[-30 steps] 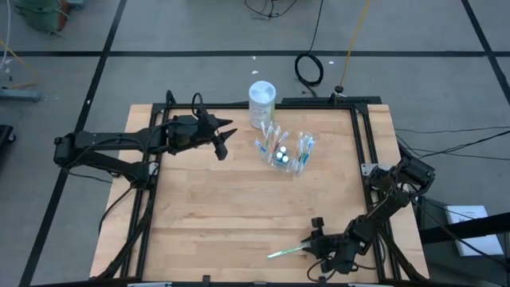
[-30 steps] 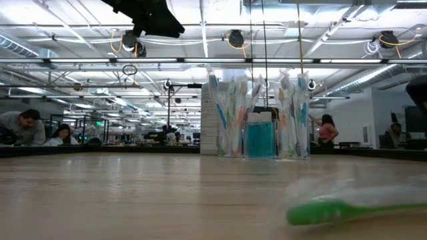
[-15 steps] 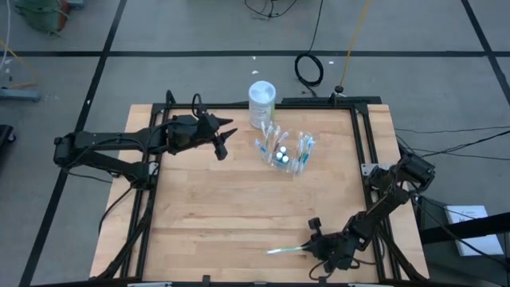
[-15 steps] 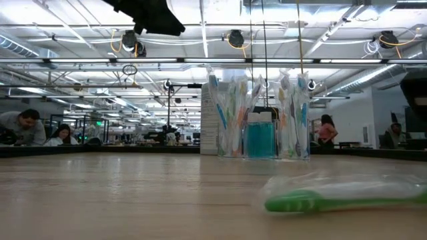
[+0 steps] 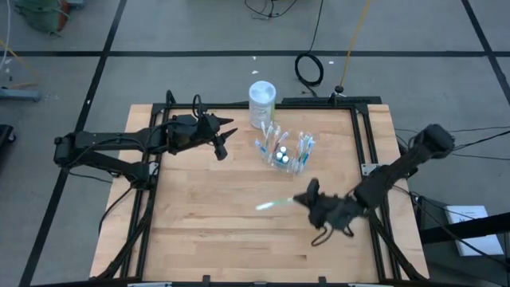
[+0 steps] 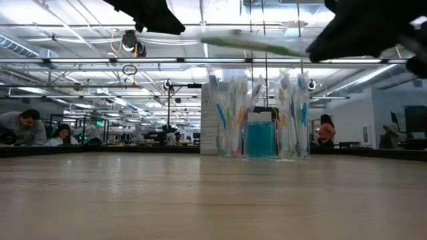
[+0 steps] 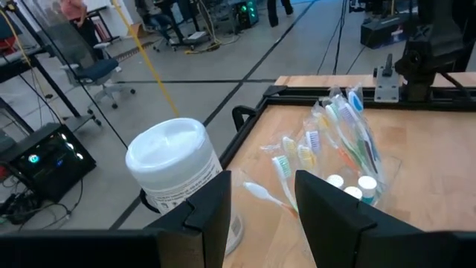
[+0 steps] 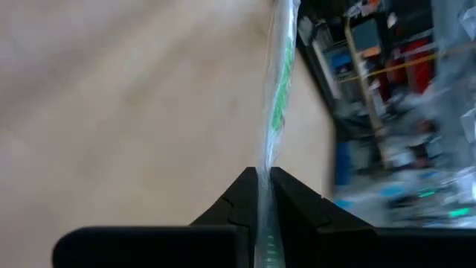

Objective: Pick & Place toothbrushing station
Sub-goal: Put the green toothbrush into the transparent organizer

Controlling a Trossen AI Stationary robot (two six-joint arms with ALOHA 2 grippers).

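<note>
The clear plastic holder [image 5: 284, 153] stands at the table's far middle with several wrapped toothbrushes upright in its slots; it also shows in the low view [image 6: 260, 117] and the left wrist view [image 7: 346, 145]. My right gripper [image 5: 303, 199] is shut on a green toothbrush in a clear wrapper [image 5: 273, 204], high above the table, near of the holder. My left gripper [image 5: 227, 131] hovers open to the left of the holder, empty. My right gripper pinches the wrapped green toothbrush between its two fingers at the head end [image 8: 262, 195]. The fingers lie along the brush and point toward the table's left. The brush is lifted clear and sticks out about level, its handle end [image 5: 263, 206] to the left.
A white lidded tub [image 5: 262, 100] stands at the table's far edge behind the holder, and shows in the left wrist view [image 7: 175, 167]. A black frame rail [image 5: 362, 135] runs along the table's right side. People sit in the room beyond [image 6: 23, 127].
My right gripper has lifted the green toothbrush off the table near the near edge, raised it high and carried it toward the far edge and the holder. The brush has stayed about level, handle end to the left.
</note>
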